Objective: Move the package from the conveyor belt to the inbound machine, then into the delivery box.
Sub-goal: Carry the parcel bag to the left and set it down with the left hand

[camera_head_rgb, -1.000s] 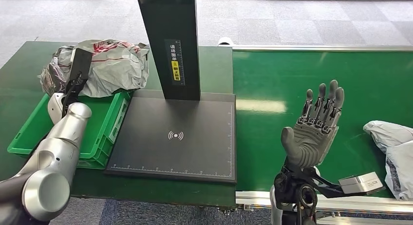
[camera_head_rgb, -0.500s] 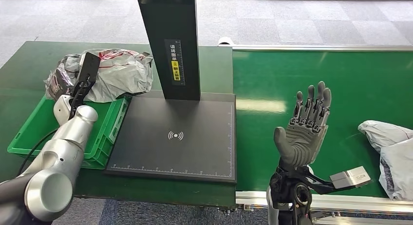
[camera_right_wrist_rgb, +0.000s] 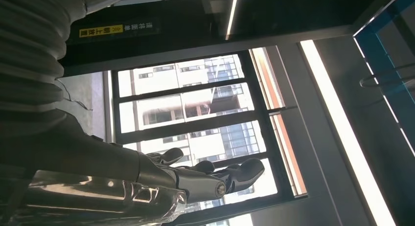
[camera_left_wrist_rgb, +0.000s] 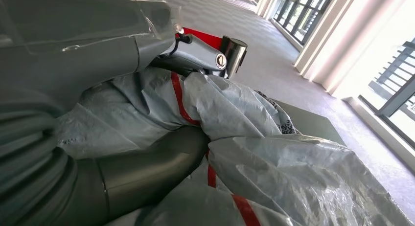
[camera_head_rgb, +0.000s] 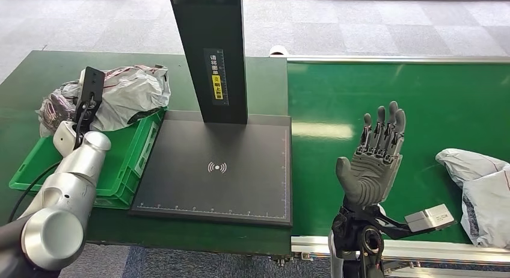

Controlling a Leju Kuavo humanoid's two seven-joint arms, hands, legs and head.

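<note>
Grey plastic package (camera_head_rgb: 123, 94) with red markings sits over the far end of the green delivery box (camera_head_rgb: 129, 160), gripped by the left hand (camera_left_wrist_rgb: 122, 152), whose thumb and fingers wrap the crumpled film. Right hand (camera_head_rgb: 376, 157) stands upright over the conveyor belt (camera_head_rgb: 433, 103), fingers extended and apart, holding nothing. Black inbound machine (camera_head_rgb: 219, 169) lies between box and belt. Another grey package (camera_head_rgb: 481, 188) rests on the belt's right edge.

Grey carpet tiles (camera_head_rgb: 373, 25), bright windows (camera_right_wrist_rgb: 195, 113)
</note>
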